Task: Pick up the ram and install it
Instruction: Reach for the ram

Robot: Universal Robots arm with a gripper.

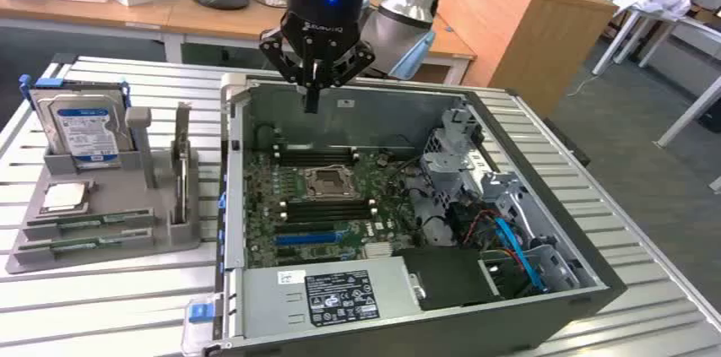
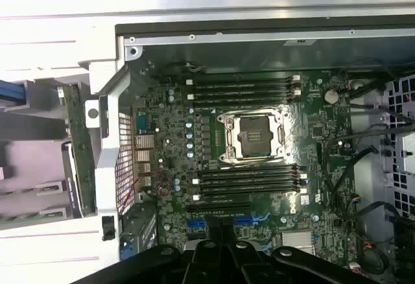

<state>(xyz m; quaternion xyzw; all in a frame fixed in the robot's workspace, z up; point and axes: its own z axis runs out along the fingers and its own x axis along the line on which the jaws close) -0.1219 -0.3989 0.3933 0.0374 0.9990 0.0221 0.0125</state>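
Currently hovers above the motherboard in the open computer case [image 1: 383, 116], with end effector [image 1: 312, 104] pinched together on nothing visible. Leaves the ram [image 1: 96, 222] well apart: off to the exterior view's left and nearer that camera, flat in the grey holder [image 1: 169, 235] on the worktop [image 1: 101, 306], just beside its twin [image 1: 81, 245]. Runs lengthwise across that view, seemingly near parallel to the empty memory slots [image 1: 327, 205].
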